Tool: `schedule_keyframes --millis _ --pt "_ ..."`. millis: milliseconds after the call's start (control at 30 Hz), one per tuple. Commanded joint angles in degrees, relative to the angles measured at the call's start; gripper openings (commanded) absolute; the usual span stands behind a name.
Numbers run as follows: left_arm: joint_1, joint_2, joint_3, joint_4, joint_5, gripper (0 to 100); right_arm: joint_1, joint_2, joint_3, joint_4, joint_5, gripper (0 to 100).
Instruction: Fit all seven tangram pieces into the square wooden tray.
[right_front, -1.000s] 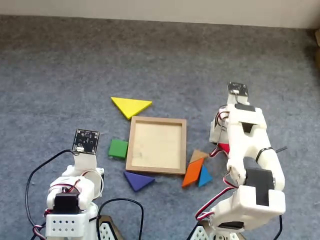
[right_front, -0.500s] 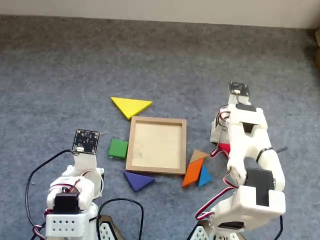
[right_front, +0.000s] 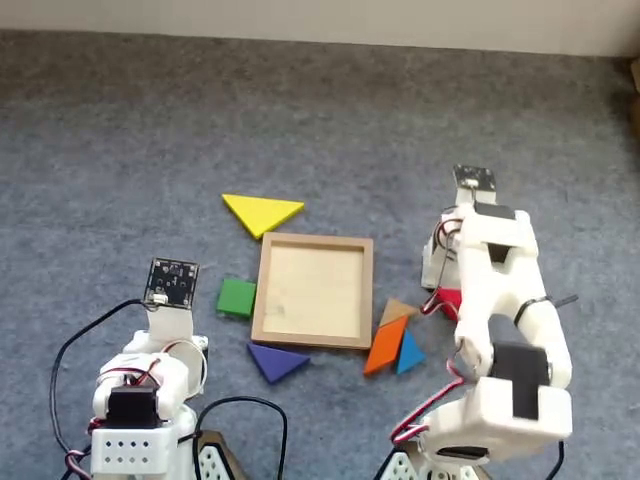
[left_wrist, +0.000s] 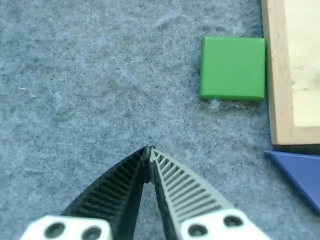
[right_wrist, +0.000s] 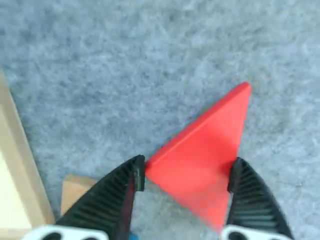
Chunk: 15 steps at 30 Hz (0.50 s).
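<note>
The square wooden tray (right_front: 313, 245) lies in the middle of the carpet with nothing in it. Around it lie a yellow triangle (right_front: 262, 212), a green square (right_front: 236, 297), a purple triangle (right_front: 276, 360), an orange piece (right_front: 386, 345), a small blue triangle (right_front: 408, 354) and a tan piece (right_front: 397, 309). The red triangle (right_wrist: 205, 145) lies right of the tray, mostly hidden under the right arm (right_front: 495, 290). My right gripper (right_wrist: 186, 170) straddles it, one finger touching each side. My left gripper (left_wrist: 149, 150) is shut and empty, a short way from the green square (left_wrist: 232, 68).
The tray's rim (right_wrist: 15, 165) and the tan piece (right_wrist: 75, 192) lie close beside the red triangle. The left arm (right_front: 150, 380) sits at the near left. Open grey carpet stretches beyond the tray and to the far left.
The right arm has shifted slightly over the red triangle. The left arm and the loose pieces have not moved.
</note>
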Motion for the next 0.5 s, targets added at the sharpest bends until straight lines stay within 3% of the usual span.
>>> schedule_keyframes --millis 0,267,467 --pt "-0.48 -1.71 1.10 0.53 -0.18 1 -3.12 -8.48 -3.21 3.03 0.70 20.1" --pt "-0.48 -1.71 1.10 0.53 -0.18 1 -10.15 -17.63 -3.30 8.31 0.35 20.1" --pt "-0.48 -1.71 1.10 0.53 -0.18 1 -7.34 -13.67 -3.21 7.87 0.26 23.8"
